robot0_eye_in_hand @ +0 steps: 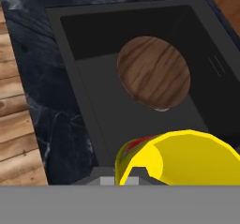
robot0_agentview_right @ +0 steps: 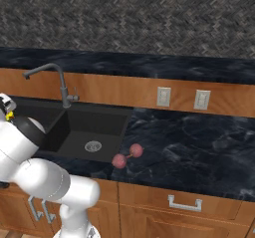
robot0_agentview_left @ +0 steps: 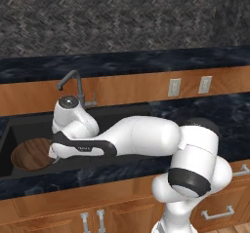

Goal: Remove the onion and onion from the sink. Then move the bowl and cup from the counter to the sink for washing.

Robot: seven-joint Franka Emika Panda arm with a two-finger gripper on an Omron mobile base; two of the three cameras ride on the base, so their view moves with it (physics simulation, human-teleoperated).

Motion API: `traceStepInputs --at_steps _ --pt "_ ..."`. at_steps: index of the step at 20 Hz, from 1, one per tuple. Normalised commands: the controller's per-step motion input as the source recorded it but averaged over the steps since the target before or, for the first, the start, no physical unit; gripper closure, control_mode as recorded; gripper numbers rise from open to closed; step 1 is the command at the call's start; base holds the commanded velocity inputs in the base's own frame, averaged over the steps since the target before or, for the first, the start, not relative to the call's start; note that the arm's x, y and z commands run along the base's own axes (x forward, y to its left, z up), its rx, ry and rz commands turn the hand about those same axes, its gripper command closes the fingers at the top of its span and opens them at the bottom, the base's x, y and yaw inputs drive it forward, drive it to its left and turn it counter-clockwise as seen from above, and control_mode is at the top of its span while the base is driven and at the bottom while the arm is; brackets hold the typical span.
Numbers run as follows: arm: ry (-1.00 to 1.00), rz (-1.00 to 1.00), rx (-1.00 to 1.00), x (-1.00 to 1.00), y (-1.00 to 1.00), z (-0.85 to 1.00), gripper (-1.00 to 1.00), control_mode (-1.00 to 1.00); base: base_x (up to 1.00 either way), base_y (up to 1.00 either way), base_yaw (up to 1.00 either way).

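My gripper is shut on the yellow cup, which lies tilted at the bottom of the hand view, above the black sink. The wooden bowl rests in the basin just beyond the cup. From the left base view, the bowl lies in the left basin and my arm stretches left over the sink. Two pinkish-red onions lie touching on the dark counter, right of the sink.
A grey gooseneck faucet stands behind the sink. The right basin shows its metal drain. Two wall outlets sit on the wooden backsplash. Drawers and cabinet doors lie below the counter.
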Motion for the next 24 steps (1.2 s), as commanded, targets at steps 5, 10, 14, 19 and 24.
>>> traceStepInputs --at_steps 5,10,14,19,24 --pt "0.00 0.00 0.00 0.00 -0.07 -0.09 1.00 -1.00 0.00 0.00 0.00" --pt "0.00 -0.02 -0.01 0.01 -0.06 -0.13 1.00 -1.00 0.00 0.00 0.00" --pt "0.00 -0.04 -0.01 0.06 -0.06 -0.16 1.00 -1.00 0.00 0.00 0.00" --pt "0.00 0.00 -0.03 0.11 -0.01 -0.22 1.00 -1.00 0.00 0.00 0.00" --pt "0.02 0.00 -0.02 0.17 -0.05 -0.14 1.00 -1.00 0.00 0.00 0.00"
